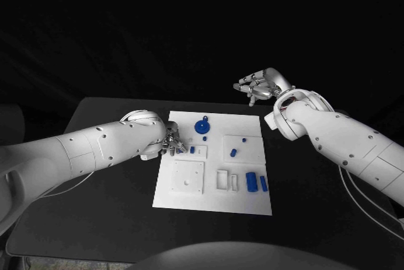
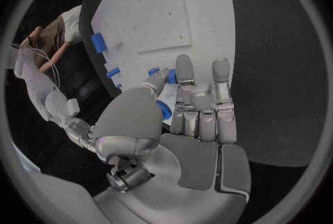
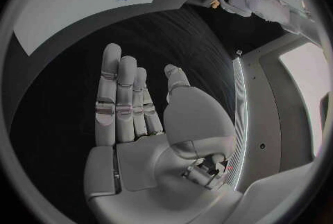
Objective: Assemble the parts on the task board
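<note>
Pinching blue part: left hand; right hand spread, empty.

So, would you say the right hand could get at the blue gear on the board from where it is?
Probably yes. The right hand is open beyond the board's far edge, and nothing lies between it and the blue gear. The left hand sits nearer.

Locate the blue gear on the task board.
In the head view the blue gear sits near the far edge of the task board, left of centre, just beyond the left hand. The right hand hangs off the board's far right corner.
</note>
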Motion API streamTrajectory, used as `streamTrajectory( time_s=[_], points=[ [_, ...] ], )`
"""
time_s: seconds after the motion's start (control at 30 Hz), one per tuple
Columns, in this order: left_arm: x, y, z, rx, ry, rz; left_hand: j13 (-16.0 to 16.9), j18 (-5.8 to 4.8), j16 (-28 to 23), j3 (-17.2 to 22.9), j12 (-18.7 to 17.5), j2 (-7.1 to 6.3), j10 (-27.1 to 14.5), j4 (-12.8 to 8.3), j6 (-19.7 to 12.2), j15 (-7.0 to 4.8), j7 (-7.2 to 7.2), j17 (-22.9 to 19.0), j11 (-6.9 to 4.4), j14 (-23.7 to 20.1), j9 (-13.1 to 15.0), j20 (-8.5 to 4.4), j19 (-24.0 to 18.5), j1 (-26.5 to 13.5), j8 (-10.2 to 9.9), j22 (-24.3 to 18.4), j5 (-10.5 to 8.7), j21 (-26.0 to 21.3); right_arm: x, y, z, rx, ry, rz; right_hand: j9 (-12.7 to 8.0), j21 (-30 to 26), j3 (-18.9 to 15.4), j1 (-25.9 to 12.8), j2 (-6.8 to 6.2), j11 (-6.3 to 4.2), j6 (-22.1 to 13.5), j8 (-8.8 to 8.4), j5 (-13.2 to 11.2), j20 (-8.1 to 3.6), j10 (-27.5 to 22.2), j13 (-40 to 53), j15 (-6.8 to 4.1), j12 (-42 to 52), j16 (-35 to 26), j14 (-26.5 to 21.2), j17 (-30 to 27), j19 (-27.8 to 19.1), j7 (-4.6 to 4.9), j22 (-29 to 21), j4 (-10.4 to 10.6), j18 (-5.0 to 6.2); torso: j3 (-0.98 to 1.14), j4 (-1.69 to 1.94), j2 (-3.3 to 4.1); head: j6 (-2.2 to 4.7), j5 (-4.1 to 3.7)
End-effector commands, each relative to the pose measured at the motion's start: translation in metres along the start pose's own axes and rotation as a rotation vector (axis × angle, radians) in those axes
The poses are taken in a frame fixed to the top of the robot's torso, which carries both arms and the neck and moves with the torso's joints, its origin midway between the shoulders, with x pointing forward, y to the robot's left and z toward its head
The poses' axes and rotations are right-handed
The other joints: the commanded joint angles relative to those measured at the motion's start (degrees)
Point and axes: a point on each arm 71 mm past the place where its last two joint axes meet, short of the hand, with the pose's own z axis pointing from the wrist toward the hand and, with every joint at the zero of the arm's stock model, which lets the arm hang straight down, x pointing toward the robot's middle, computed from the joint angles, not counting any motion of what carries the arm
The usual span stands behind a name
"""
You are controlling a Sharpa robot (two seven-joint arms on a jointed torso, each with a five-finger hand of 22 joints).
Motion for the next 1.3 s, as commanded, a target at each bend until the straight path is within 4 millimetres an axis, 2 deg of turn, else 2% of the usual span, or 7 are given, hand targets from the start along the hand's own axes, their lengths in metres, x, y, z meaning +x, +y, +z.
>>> streamTrajectory(
  time_s=[0.03,0.7,0.73,0.8,0.97,1.1,1.3],
  points=[
    [0.0176,0.0032,0.0033,-0.020,0.083,0.046,0.12,0.34,0.19,2.31,-0.26,3.19,2.18,-2.06,-0.55,0.12,-0.17,-0.11,-0.19,-0.43,0.42,0.04,-0.17,2.80,0.14,1.08,-0.17,0.42,0.0016,0.0012,-0.0001,-0.010,0.011,-0.008,0.01,0.20,0.03,-0.29,0.22,-0.14,0.29,-0.14,0.33,-0.23,0.08,0.04,-0.20,0.07,-0.25,0.32,0.07,0.98,-0.08,-0.05,0.14,-0.19,0.00,0.01,0.04,0.09,-0.03],
    [0.0144,0.0015,0.0060,-0.023,0.056,0.068,0.22,0.26,-0.02,2.09,-0.42,3.02,2.17,-1.50,-0.51,0.03,-0.18,-0.70,-0.18,-0.52,0.68,-0.12,-0.05,2.56,-0.37,1.03,-0.71,0.41,0.0024,0.0019,0.0001,-0.011,0.013,-0.007,0.01,0.28,0.08,-0.24,0.20,-0.15,0.30,-0.14,0.37,-0.24,0.11,0.05,-0.22,0.10,-0.24,0.38,0.09,1.00,-0.09,-0.10,0.28,-0.19,-0.02,0.00,0.04,0.10,0.07],
    [0.0142,0.0017,0.0063,-0.024,0.057,0.069,0.24,0.21,-0.03,1.93,-0.45,3.03,2.17,-1.19,-0.49,0.02,-0.21,-0.74,-0.18,-0.51,0.70,-0.15,-0.03,2.58,-0.44,1.02,-1.11,0.37,0.0025,0.0019,0.0001,-0.011,0.013,-0.007,0.01,0.28,0.08,-0.24,0.20,-0.15,0.30,-0.14,0.37,-0.24,0.11,0.05,-0.22,0.10,-0.24,0.38,0.09,1.00,-0.09,-0.10,0.28,-0.19,-0.02,0.00,0.04,0.10,0.07],
    [0.0137,0.0022,0.0069,-0.028,0.058,0.071,0.28,0.14,-0.07,1.58,-0.47,3.30,2.17,-0.76,-0.40,0.00,-0.26,-0.86,-0.20,-0.55,0.77,-0.18,-0.01,2.87,-0.53,1.01,-4.16,0.28,0.0026,0.0020,0.0002,-0.011,0.013,-0.007,0.01,0.28,0.08,-0.24,0.20,-0.15,0.30,-0.14,0.37,-0.24,0.11,0.05,-0.22,0.10,-0.24,0.38,0.09,1.00,-0.09,-0.10,0.28,-0.19,0.00,-0.01,0.04,0.11,0.07],
    [0.0127,0.0043,0.0080,-0.035,0.061,0.072,0.35,0.02,-0.07,0.01,-0.50,2.89,2.17,0.22,-0.21,-0.01,-0.37,-1.02,-0.23,-0.56,0.65,-0.22,0.12,3.36,-0.85,0.99,-5.89,-0.01,0.0026,0.0019,0.0002,-0.010,0.014,-0.007,0.01,0.28,0.08,-0.24,0.20,-0.15,0.30,-0.14,0.37,-0.24,0.11,0.05,-0.22,0.10,-0.24,0.38,0.09,1.00,-0.09,-0.10,0.28,-0.19,0.00,0.02,0.02,0.09,0.05],
    [0.0119,0.0059,0.0089,-0.042,0.062,0.073,0.39,-0.08,-0.10,-1.80,-0.50,2.42,2.17,1.33,0.10,-0.07,-0.52,-1.15,-0.30,-0.55,0.25,-0.28,0.23,3.61,-1.16,0.98,-9.53,-0.22,0.0024,0.0016,0.0001,-0.009,0.013,-0.007,0.01,0.28,0.08,-0.24,0.20,-0.15,0.30,-0.14,0.37,-0.24,0.11,0.05,-0.22,0.10,-0.24,0.38,0.09,1.00,-0.09,-0.10,0.28,-0.19,-0.01,0.02,0.02,0.07,0.02],
    [0.0110,0.0066,0.0103,-0.048,0.064,0.073,0.39,-0.25,-0.26,-3.67,-0.58,1.65,2.17,2.70,0.37,-0.16,-0.63,-1.51,-0.33,-0.61,-0.34,-0.44,0.42,4.01,-1.57,0.99,-10.42,-0.49,0.0023,0.0016,0.0002,-0.009,0.013,-0.007,0.01,0.28,0.08,-0.24,0.20,-0.15,0.30,-0.14,0.37,-0.24,0.11,0.05,-0.22,0.10,-0.24,0.38,0.09,1.00,-0.09,-0.10,0.28,-0.19,-0.02,-0.02,0.02,0.05,-0.04]
  ],
)
